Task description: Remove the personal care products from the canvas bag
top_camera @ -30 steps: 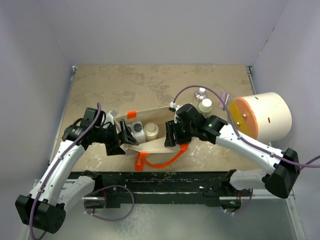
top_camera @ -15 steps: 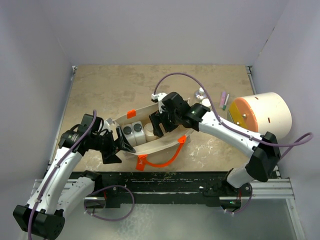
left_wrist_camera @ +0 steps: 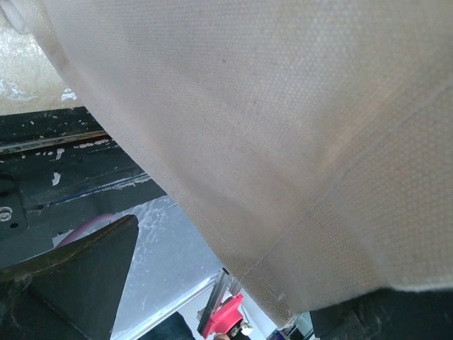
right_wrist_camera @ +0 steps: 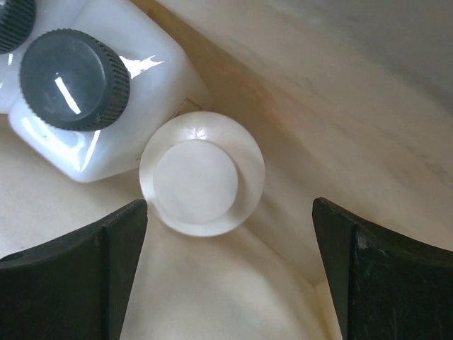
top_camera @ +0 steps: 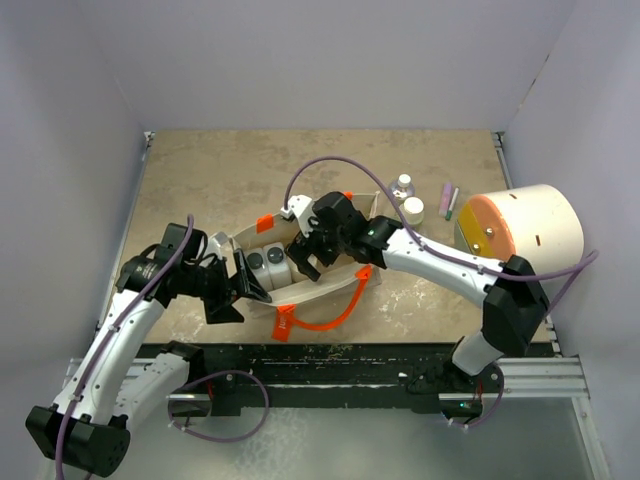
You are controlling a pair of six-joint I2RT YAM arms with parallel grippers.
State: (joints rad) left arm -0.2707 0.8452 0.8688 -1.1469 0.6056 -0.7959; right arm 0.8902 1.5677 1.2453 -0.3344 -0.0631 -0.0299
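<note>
The canvas bag [top_camera: 325, 285] lies left of centre in the top view. The right gripper [right_wrist_camera: 228, 212] hangs in its mouth, fingers spread wide around a cream-capped bottle [right_wrist_camera: 202, 173] without touching it. A grey-capped white bottle [right_wrist_camera: 74, 79] stands just beside, and another is cropped at the upper left. Canvas fills the left wrist view, so I cannot tell whether the left gripper [top_camera: 245, 288] grips the bag's end.

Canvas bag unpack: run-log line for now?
right gripper: open, in canvas bag, over cream-capped bottle | left gripper: open, bag end
</note>
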